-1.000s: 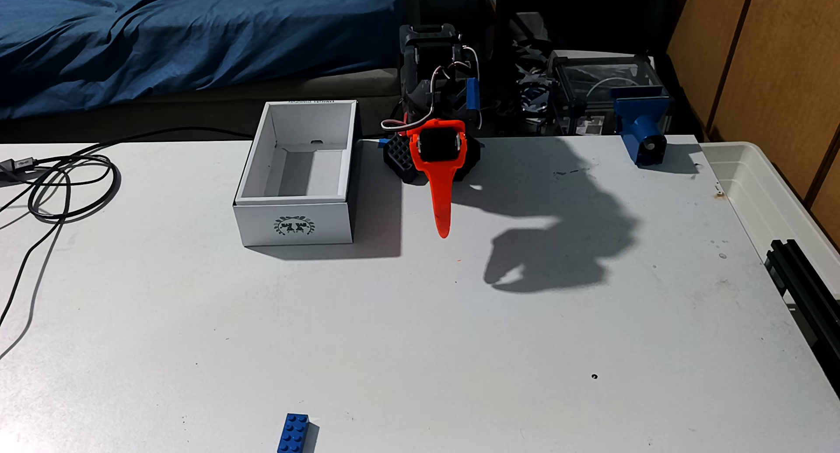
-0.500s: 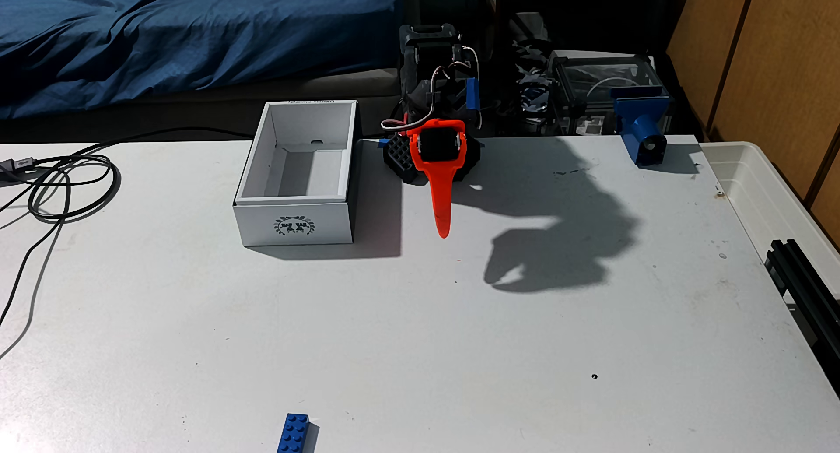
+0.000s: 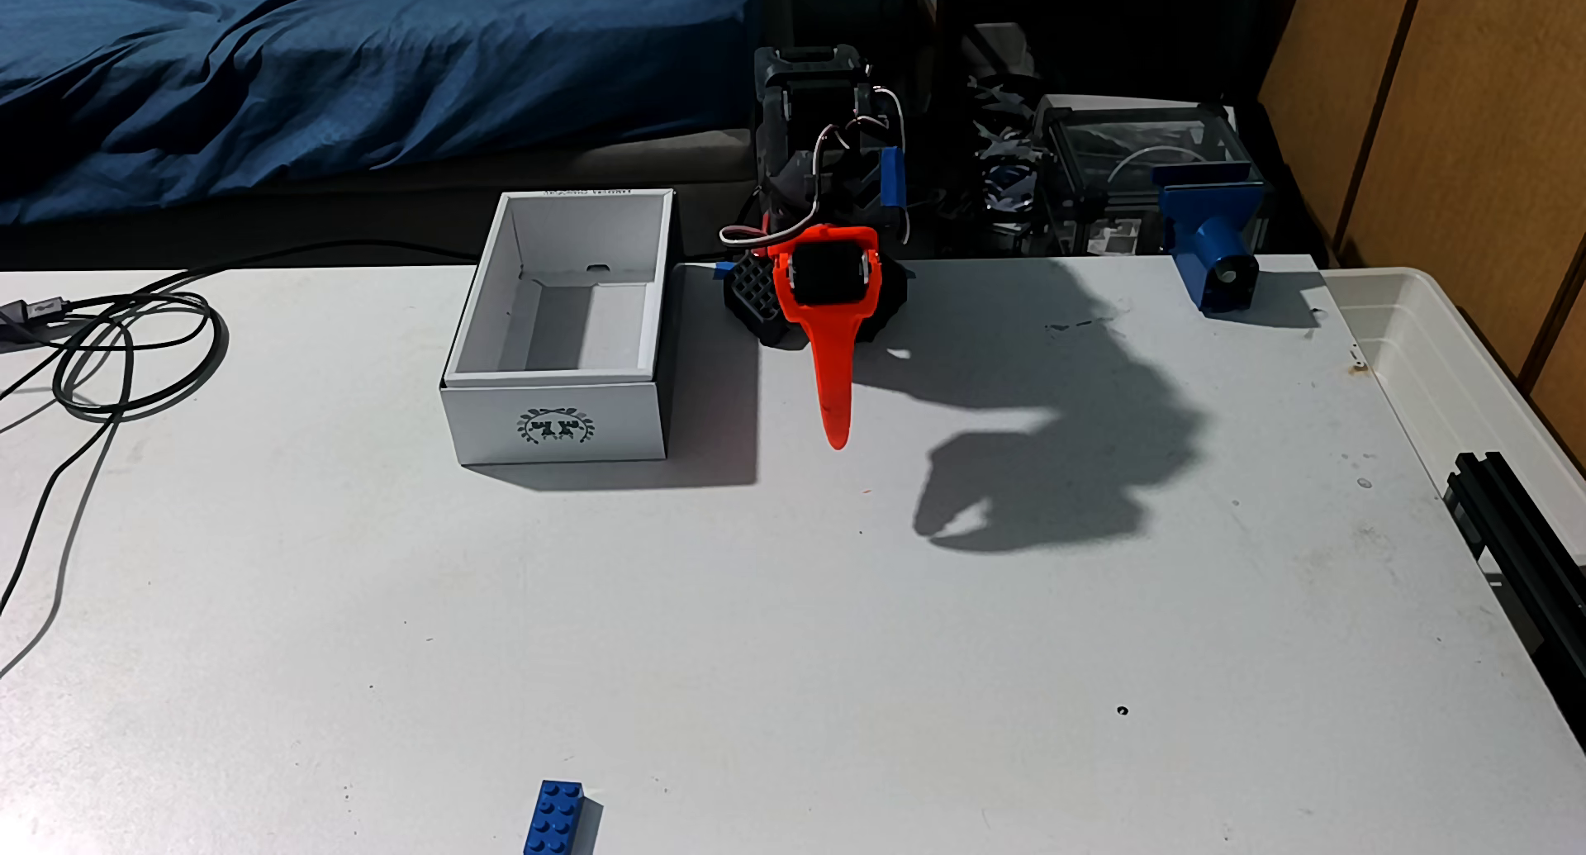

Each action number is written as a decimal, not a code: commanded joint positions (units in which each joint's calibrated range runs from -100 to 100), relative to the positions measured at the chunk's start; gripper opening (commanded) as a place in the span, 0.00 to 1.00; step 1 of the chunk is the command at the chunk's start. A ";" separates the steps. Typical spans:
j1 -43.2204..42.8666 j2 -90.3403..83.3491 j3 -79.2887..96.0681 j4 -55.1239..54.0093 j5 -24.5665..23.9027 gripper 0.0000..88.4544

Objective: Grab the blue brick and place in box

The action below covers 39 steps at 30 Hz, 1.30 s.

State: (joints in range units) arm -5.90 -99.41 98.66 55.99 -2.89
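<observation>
The white worktop (image 3: 858, 649) takes up most of what I can see from here, and behind it, up at eleven o'clock, a bed with a rumpled blue cover (image 3: 343, 66) runs along the far edge. A translucent tub (image 3: 1459, 366) sits off the worktop's edge at three o'clock, cut off by the frame. The box (image 3: 558, 426) stands open at about eleven o'clock from the worktop's middle, white card with a dark wreath emblem on its near short side, nothing inside that I can make out. Just beside it, at twelve o'clock, the black arm (image 3: 815, 169) is folded low, throwing a big shadow toward two o'clock. The tool (image 3: 837, 439) points down toward me with one orange finger plain to see (the other is hidden behind it, but the tool is closed), and it carries nothing visible. A loop of black cable (image 3: 129, 349) lies at nine o'clock, a blue printed block (image 3: 1219, 254) at one o'clock. The blue brick (image 3: 553, 818) lies at seven o'clock on the worktop's near edge, studs up, its near end cut off, well apart from box and tool with bare surface between.
</observation>
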 commanded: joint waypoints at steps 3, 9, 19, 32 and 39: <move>0.03 -0.59 -0.26 -0.72 -0.34 0.01; 0.03 -0.59 -0.26 -0.72 -0.34 0.01; 1.59 -0.59 0.19 -2.35 0.18 0.01; 22.99 -0.59 -18.53 -1.41 0.34 0.01; 34.95 -0.59 -25.63 -1.41 0.34 0.01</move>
State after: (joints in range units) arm 25.17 -99.41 76.93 54.41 -2.89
